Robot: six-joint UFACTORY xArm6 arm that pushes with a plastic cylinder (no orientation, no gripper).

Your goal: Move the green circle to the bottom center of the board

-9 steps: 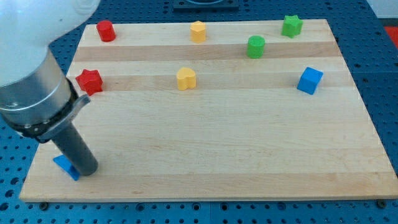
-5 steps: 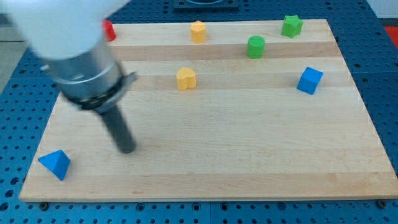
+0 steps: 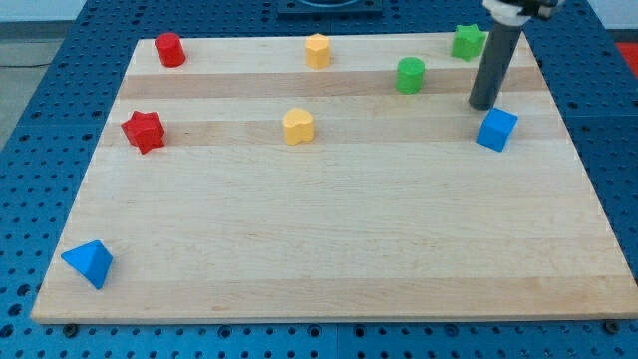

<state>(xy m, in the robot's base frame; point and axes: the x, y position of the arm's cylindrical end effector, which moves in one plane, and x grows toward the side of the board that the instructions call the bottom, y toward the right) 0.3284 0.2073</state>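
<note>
Camera view shows my tip (image 3: 483, 105) has swung from the worktop's (image 3: 329, 249) lower left to just right of the green circle (image 3: 410, 75), top right; no claw here, nothing held.

No legible text, labels, brands, numbers or signs anywhere in the camera view. The wooden board (image 3: 329, 229) shows plain grain only, the coloured blocks carry no markings, and the blue perforated table (image 3: 30, 150) around the board bears nothing that can be read.
</note>
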